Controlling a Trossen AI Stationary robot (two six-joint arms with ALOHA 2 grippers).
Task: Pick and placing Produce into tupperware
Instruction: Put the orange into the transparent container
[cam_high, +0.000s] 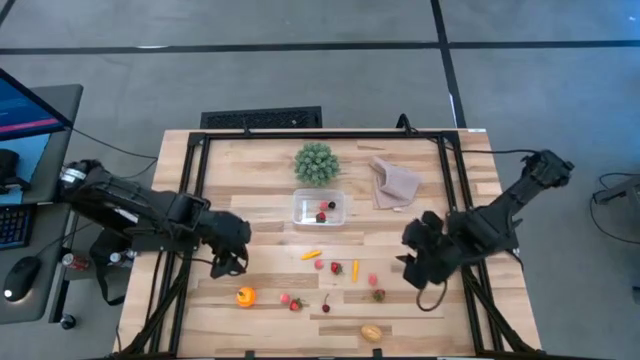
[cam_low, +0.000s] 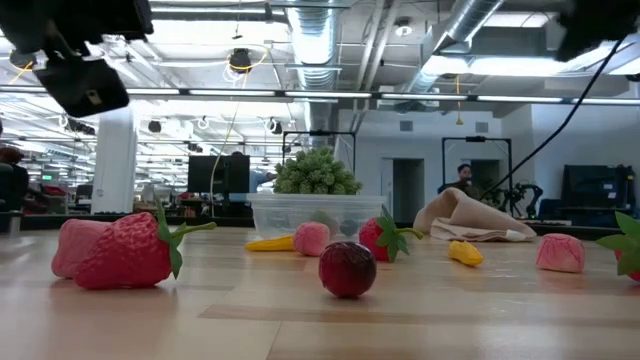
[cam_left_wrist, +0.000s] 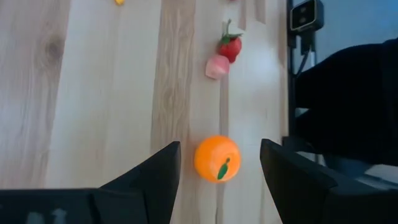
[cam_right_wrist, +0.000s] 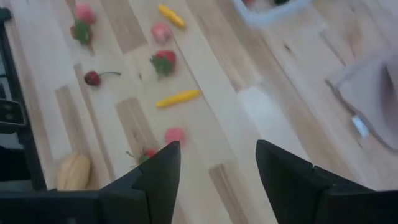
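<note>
1. The left gripper (cam_left_wrist: 219, 177) had its jaws spread apart and empty, with the toy orange (cam_left_wrist: 217, 158) lying on the wood between the two fingers, untouched by either.
2. In the high view that left gripper (cam_high: 228, 262) hung over the table's left side, just above the orange (cam_high: 245, 296).
3. The right gripper (cam_right_wrist: 217, 171) also had its jaws spread and held nothing; bare wood showed between them.
4. From above, the right gripper (cam_high: 414, 265) sat over the table's right side, near a small pink piece (cam_high: 373, 280) and a dark red-green piece (cam_high: 378, 295).
5. The tupperware (cam_high: 319, 209) stood at mid-table, just in front of the green spiky plant (cam_high: 316, 163), with three small pieces, one pink, one red and one dark, already inside.
6. The remaining produce lay loose in front of it: an orange stick (cam_high: 312, 254), a strawberry (cam_high: 336, 268), a yellow stick (cam_high: 354, 270), a cherry (cam_high: 325, 306), another strawberry (cam_high: 294, 304) and a tan squash (cam_high: 371, 333) near the front edge.
7. A beige cloth (cam_high: 396, 183) lay crumpled to the right of the plant, well apart from the container.
8. The wooden table (cam_high: 260, 170) carried everything.
</note>
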